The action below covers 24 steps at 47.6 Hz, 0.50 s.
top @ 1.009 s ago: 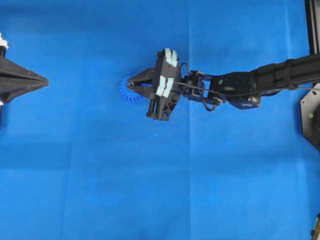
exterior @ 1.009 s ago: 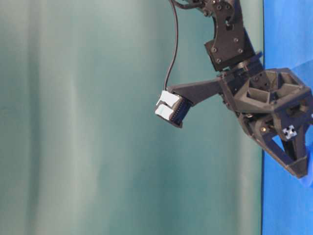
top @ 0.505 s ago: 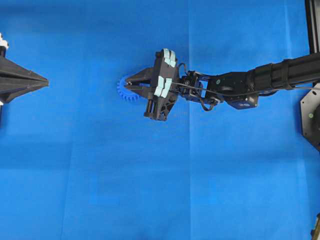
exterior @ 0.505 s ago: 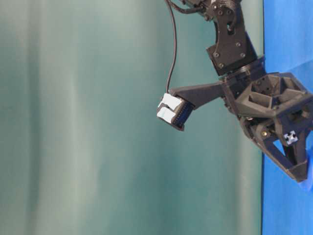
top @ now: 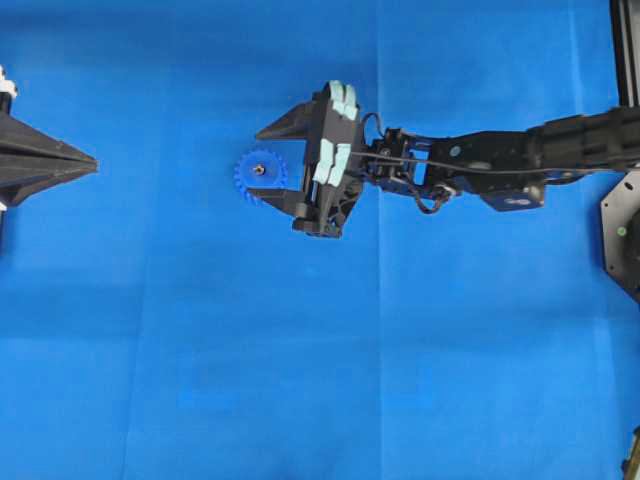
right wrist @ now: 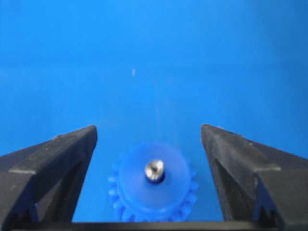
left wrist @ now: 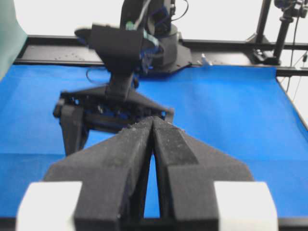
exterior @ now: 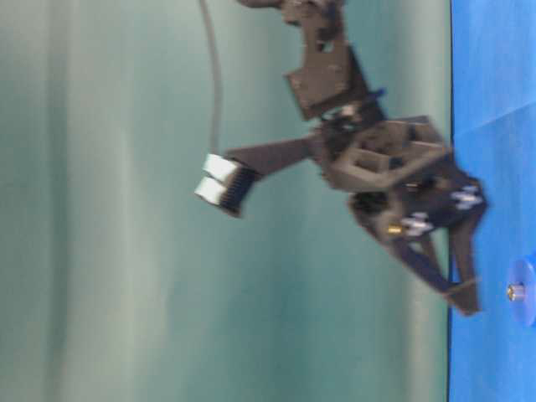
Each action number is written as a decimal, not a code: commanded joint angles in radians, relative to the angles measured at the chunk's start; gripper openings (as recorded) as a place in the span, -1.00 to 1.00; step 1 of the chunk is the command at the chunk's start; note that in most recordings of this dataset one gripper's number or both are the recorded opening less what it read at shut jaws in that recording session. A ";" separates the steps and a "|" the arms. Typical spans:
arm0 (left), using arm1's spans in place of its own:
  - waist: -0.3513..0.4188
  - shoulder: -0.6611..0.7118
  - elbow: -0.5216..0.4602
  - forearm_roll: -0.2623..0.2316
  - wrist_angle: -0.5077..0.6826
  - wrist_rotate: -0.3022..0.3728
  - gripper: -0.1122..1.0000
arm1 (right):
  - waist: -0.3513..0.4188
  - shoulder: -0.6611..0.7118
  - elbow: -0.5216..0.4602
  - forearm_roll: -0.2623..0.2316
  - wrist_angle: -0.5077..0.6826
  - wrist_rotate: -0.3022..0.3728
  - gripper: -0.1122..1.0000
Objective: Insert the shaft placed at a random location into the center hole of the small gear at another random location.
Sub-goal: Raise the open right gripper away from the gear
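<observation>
One shaft (right wrist: 154, 168) stands in one small gear (right wrist: 153, 188); right end effector (top: 264, 161) spread, left end effector (left wrist: 153, 126) together.

We see bare blue mat (top: 200, 330) on every side of the small gear (top: 261, 177); only the right gripper (top: 262, 162), fingers spread wide, flanks it. The left gripper (top: 90, 163) sits well apart at the edge.

Bright blue small gear (right wrist: 153, 185), nearly matching the plain blue mat (right wrist: 154, 57) beneath it. A shiny silvery-grey shaft (right wrist: 154, 168) shows at its middle, ringed by the dark center hole (right wrist: 155, 178). Matte black fingers of the right gripper (right wrist: 149, 144) stand on either side. The left gripper (left wrist: 153, 144) is black with white blocks.
</observation>
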 commanded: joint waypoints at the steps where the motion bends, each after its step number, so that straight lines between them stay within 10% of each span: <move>1: 0.002 0.006 -0.009 0.002 -0.005 0.000 -0.80 | 0.000 -0.081 -0.006 -0.005 0.018 -0.006 0.58; 24: 0.002 0.006 -0.008 0.002 -0.005 0.000 -0.80 | 0.003 -0.199 -0.003 -0.005 0.098 -0.015 0.57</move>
